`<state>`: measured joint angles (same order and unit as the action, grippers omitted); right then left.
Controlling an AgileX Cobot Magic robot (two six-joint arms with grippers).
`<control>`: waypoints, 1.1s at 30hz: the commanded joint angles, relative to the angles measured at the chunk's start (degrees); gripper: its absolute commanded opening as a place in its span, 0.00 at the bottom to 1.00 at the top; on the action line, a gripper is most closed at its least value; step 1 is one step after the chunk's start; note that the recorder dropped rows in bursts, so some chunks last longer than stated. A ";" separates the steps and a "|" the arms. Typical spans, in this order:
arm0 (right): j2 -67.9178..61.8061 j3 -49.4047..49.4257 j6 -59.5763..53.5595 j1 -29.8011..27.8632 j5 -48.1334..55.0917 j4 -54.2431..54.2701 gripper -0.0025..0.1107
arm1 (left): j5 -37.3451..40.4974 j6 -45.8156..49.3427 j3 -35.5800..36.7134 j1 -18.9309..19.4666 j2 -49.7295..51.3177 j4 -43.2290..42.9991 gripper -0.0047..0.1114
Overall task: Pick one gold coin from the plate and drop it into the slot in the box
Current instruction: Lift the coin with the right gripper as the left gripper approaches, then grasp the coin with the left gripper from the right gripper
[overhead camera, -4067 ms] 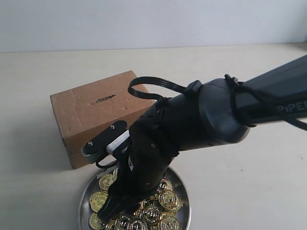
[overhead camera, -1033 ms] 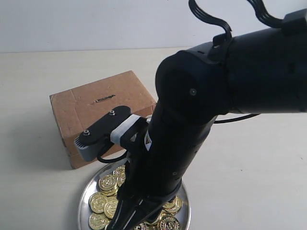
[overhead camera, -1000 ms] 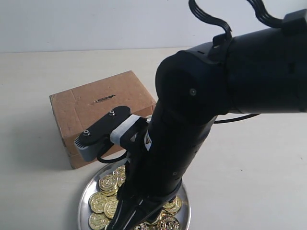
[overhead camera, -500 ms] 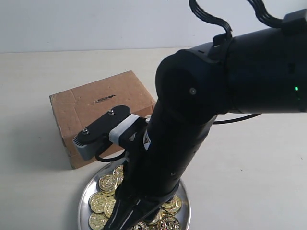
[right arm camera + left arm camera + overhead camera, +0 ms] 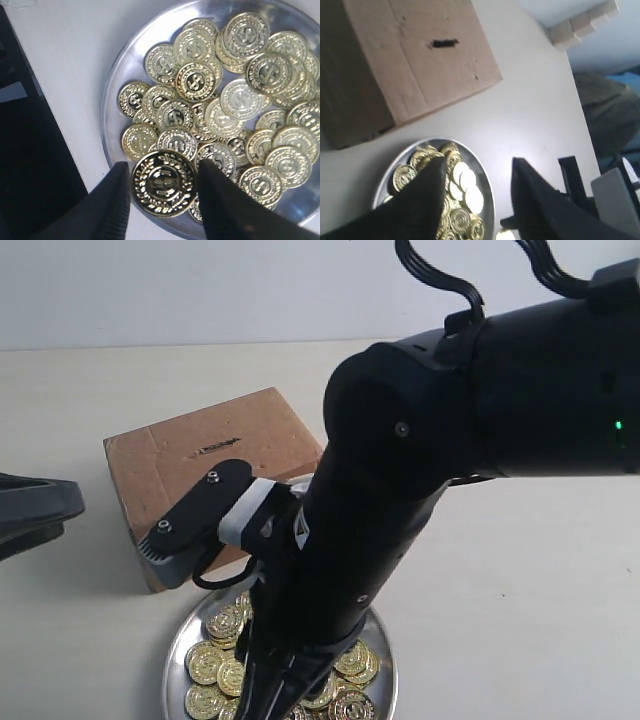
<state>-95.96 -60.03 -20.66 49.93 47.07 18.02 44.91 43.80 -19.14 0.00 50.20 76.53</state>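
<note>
The right arm [image 5: 450, 440] fills the exterior view. The cardboard box [image 5: 190, 465] sits at eleven o'clock from the silver plate [image 5: 178, 650], just beside it. The right gripper [image 5: 162, 182] hangs over the plate's six o'clock side, pinching one gold coin [image 5: 163, 196] by its rim above the loose coins [image 5: 240, 95]. The left gripper [image 5: 477, 190] is spread and empty. The slot [image 5: 218, 447] is narrow, so I judge the edge-held coin could twist or slip and miss it.

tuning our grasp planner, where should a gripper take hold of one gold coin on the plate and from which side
Probably pinch it across its thin rim at two opposite edge points, coming down from above the plate. The coins lie flat and overlapping, so their faces offer no hold. The right gripper has one coin clamped edge to edge this way.
</note>
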 commanded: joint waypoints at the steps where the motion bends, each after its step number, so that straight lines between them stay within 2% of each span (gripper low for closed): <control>1: 0.69 -0.37 -7.14 0.02 -1.02 0.05 0.18 | 8.57 3.67 -4.26 -0.10 8.12 0.78 0.48; 8: 0.69 -0.37 -15.64 0.02 -5.86 0.05 0.18 | 13.33 4.43 -6.36 -0.10 17.43 -1.57 0.46; 12: 0.69 -0.37 -18.65 0.02 -10.58 0.05 0.18 | 20.26 9.43 -6.36 -0.10 22.60 0.72 0.46; 17: 0.69 -0.37 -18.93 0.02 -15.25 0.05 0.18 | 24.67 12.55 -6.36 -0.10 27.92 2.49 0.46; 27: 0.79 -0.37 -18.93 0.02 -18.35 0.05 0.18 | 24.65 15.95 -7.19 -3.93 34.46 3.13 0.46; 33: 2.60 -0.37 -18.93 0.02 -18.98 0.13 0.18 | 22.38 16.28 -7.46 -4.01 37.00 3.84 0.46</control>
<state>-94.63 -60.03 -39.21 49.93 29.22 18.02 67.68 59.50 -26.24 -3.67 86.08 79.12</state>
